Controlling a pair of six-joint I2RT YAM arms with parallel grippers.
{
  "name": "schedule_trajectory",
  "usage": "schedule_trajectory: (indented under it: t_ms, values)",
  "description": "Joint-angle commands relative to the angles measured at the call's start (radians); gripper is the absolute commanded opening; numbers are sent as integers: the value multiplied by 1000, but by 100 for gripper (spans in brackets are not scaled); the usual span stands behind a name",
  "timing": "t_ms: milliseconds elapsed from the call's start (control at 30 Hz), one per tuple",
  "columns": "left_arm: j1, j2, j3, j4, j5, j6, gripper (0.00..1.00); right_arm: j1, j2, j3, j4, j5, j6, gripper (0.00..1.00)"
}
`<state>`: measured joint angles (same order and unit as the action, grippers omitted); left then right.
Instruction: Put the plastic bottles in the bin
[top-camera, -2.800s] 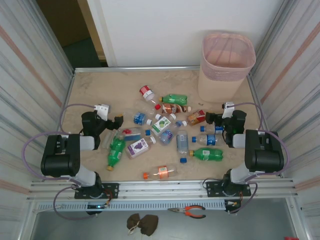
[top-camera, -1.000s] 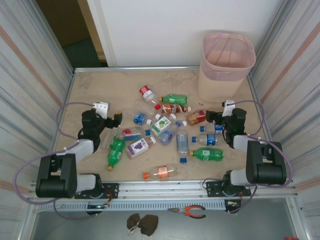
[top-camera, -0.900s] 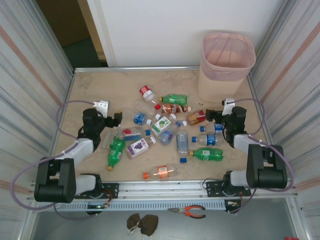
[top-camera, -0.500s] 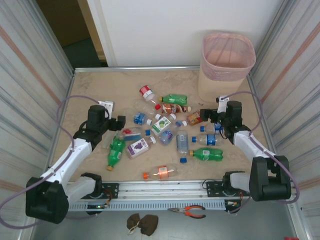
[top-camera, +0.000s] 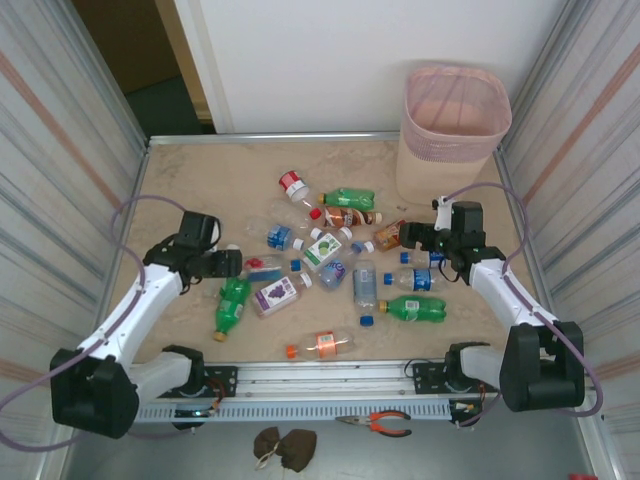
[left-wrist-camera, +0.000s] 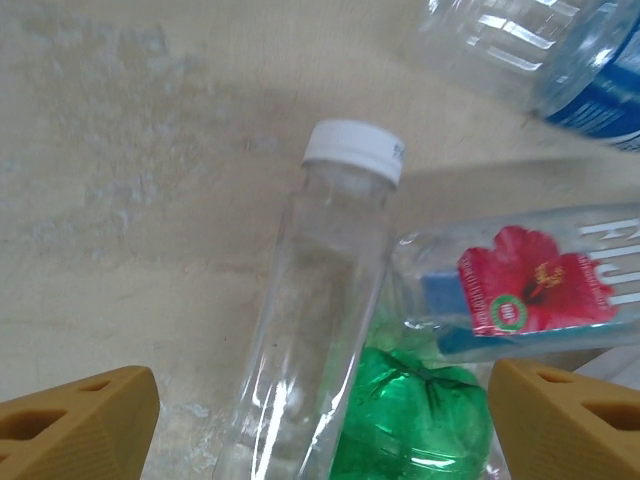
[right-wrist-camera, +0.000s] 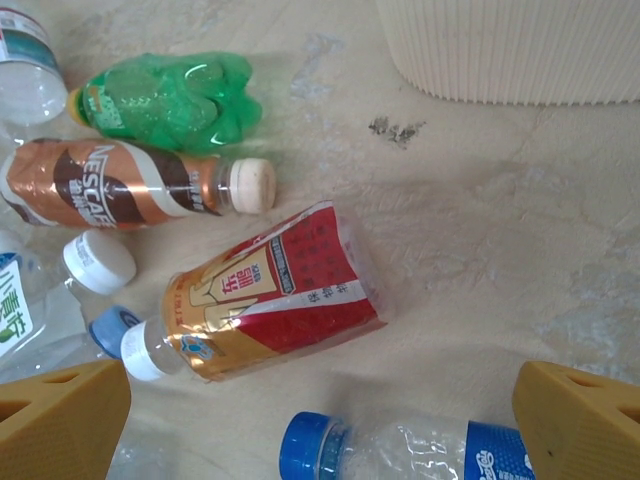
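Small clear and green plastic bottles (top-camera: 277, 295) lie scattered across the beige table (top-camera: 200, 180). The tall pale pink mesh bin (top-camera: 445, 160), far right, shows none inside. Left jaws spread wide over a white-capped clear bottle (left-wrist-camera: 320, 300), right jaws wide over a red-and-gold labelled bottle (right-wrist-camera: 270, 295). The task looks barely begun.

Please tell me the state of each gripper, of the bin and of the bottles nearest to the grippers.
left gripper: open, above the clear bottle, not gripping it.
right gripper: open, above the table, holding nothing.
bin: upright, open at the top.
clear bottle: lying on the table, white cap on.
red-and-gold bottle: lying on its side.
Nescafe bottle: lying, cap on.
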<state>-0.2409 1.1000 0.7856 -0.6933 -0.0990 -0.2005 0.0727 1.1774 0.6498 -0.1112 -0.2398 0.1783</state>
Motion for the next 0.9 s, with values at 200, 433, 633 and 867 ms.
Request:
schedule_trajectory:
  t_ms: [200,433,633,867]
  values:
    - [42,165,56,-34,10,34,73,6,-4,44,-42,-8,21,97]
    - [77,198,46,23,59,49,68,6,-1,53,-58,2,14,94]
    - [84,260,62,47,81,70,58,6,4,63,-65,15,21,94]
    - [86,317,104,54,83,100,46,8,-13,73,-79,23,38,93]
